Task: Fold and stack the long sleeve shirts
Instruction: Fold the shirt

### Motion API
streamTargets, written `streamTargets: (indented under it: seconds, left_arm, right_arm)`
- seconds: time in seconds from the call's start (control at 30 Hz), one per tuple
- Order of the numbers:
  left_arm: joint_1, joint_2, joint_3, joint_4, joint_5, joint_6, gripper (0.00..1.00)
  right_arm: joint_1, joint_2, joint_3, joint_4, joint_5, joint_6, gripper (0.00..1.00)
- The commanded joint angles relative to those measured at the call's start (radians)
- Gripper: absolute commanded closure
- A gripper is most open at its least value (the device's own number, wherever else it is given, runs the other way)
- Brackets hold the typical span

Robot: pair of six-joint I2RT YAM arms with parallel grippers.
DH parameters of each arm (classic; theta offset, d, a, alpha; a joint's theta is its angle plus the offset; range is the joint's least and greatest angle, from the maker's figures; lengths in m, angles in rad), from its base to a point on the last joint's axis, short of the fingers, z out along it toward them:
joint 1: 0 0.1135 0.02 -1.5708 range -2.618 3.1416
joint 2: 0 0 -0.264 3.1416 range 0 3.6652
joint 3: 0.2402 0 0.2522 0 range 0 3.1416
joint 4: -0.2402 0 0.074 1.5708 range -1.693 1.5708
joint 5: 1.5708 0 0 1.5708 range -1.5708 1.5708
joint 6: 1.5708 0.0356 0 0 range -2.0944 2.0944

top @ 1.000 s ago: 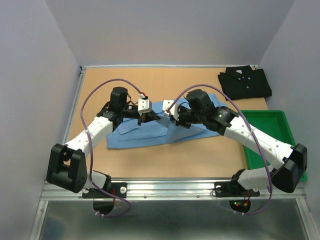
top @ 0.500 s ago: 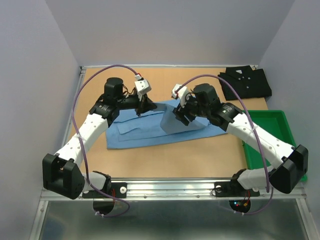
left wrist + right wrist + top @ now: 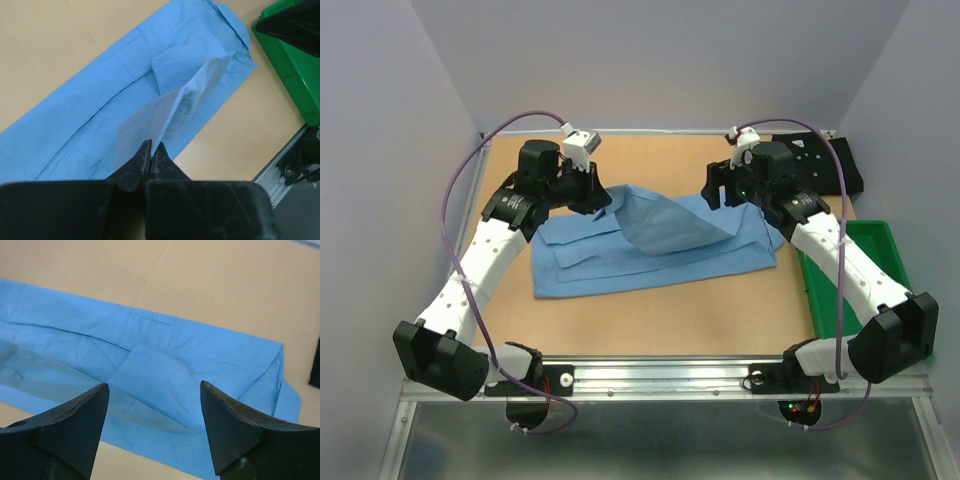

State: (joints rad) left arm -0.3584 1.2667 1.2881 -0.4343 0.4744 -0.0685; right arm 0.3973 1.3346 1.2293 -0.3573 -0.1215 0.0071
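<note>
The light blue long sleeve shirt [image 3: 650, 255] lies spread across the middle of the table, and one layer of it is lifted into a raised fold. My left gripper [image 3: 603, 203] is shut on the hem of that fold at the shirt's back left; its jaws [image 3: 151, 148] pinch the stitched edge. My right gripper [image 3: 722, 190] hangs open above the shirt's back right part, and nothing is between its fingers [image 3: 154, 386]. The black long sleeve shirt [image 3: 820, 165] lies folded in the back right corner, partly hidden by the right arm.
A green tray [image 3: 865, 250] stands at the table's right edge, under the right forearm, and shows in the left wrist view [image 3: 290, 65] too. A metal rail [image 3: 650, 375] runs along the near edge. Grey walls enclose the table at the back and both sides.
My right gripper opened, let go of the blue shirt and moved back and to the right. My left gripper moved back and to the left with the hem, drawing the fold out.
</note>
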Motion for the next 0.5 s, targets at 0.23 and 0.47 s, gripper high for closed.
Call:
streamTargets:
  seconds: [0.23,0.47]
  left_arm:
    - [0.071,0.008,0.091,-0.170,-0.157,-0.235,1.00]
    - [0.147,0.025,-0.004,-0.155,-0.089,-0.267,1.00]
  right_arm:
    - [-0.044,0.097,-0.017,0.109,0.023,0.181,0.22]
    - [-0.071,0.161,-0.027,0.126,0.017,0.195,0.22]
